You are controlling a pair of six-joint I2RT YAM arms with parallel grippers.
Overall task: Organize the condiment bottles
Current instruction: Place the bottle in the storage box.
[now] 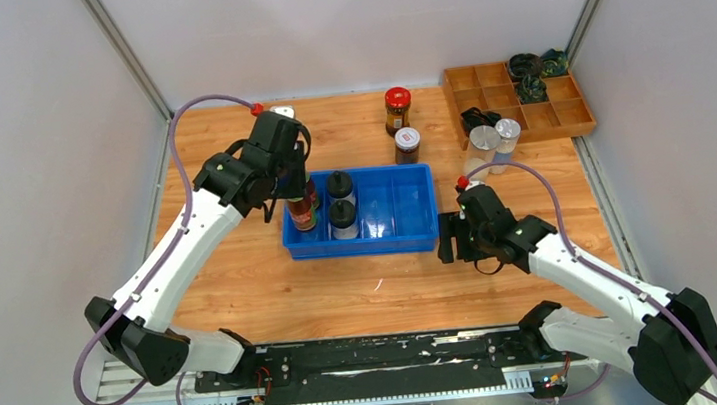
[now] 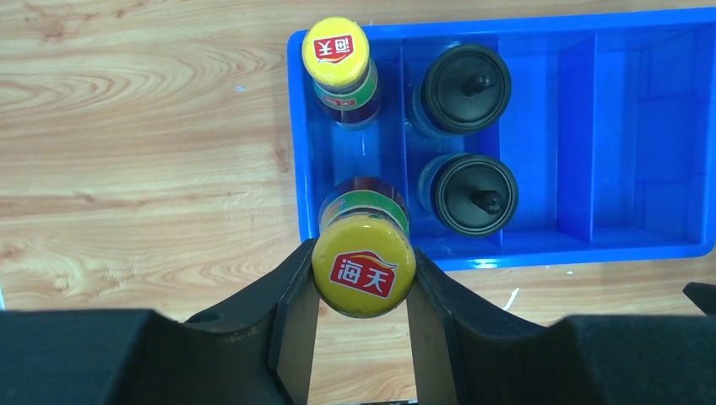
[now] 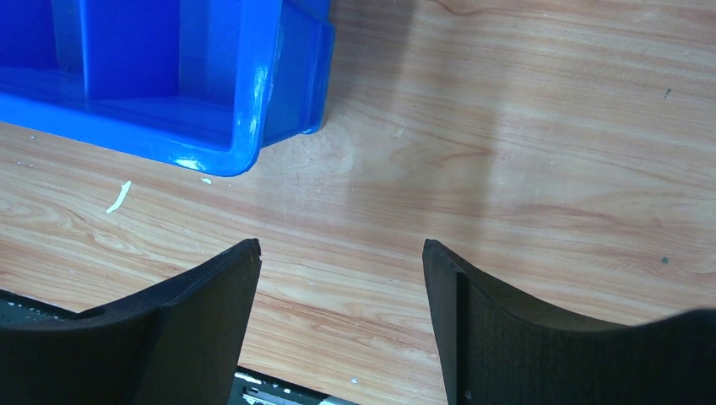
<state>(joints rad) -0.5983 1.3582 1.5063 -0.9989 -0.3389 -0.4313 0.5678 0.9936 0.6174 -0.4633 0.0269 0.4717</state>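
My left gripper is shut on the cap of a slim yellow-capped sauce bottle, whose body reaches down into the near left compartment of the blue bin. The second yellow-capped bottle stands behind it in the same column. Two black-lidded shakers stand in the compartment beside them. In the top view the left gripper is over the bin's left end. The red-lidded jar, white-lidded dark jar and two silver-lidded jars stand on the table behind the bin. My right gripper is open and empty.
The wooden compartment tray sits at the back right with black and green coiled items in it. The bin's corner lies just ahead and left of the right gripper. White walls close in the table on three sides.
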